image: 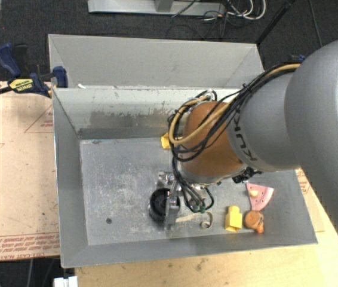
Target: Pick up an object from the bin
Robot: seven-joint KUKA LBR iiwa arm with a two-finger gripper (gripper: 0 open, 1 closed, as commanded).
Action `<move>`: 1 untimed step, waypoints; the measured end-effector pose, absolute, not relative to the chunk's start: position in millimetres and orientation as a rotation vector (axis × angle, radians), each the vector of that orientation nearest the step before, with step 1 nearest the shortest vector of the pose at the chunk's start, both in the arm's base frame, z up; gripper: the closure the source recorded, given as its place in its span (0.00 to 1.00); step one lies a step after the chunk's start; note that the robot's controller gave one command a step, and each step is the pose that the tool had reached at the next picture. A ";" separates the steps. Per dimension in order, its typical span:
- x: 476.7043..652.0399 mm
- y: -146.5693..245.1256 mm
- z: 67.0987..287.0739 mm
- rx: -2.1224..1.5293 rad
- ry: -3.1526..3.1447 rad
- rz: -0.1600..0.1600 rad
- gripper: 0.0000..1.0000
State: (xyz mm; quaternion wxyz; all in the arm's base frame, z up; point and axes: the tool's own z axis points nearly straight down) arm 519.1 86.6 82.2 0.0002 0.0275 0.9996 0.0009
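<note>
Black round thing [156, 207] at six o'clock in the bin [115, 178] sits against our pincer [170, 208], not yet lifted, we judge; whether the pincer is clenched we cannot tell.

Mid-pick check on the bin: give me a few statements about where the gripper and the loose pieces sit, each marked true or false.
1. The gripper is down near the bin's near wall, about mid-width. True.
2. A pink wedge lies to the view's right of the gripper. True.
3. The yellow block lies in the far left corner. False: it lies by the near wall, to the view's right of the gripper.
4. The yellow block is stacked on the pink wedge. False: they lie apart; the block sits beside an orange-brown round thing.
</note>
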 end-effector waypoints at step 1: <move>509.3 82.4 119.1 0.057 3.143 0.000 1.00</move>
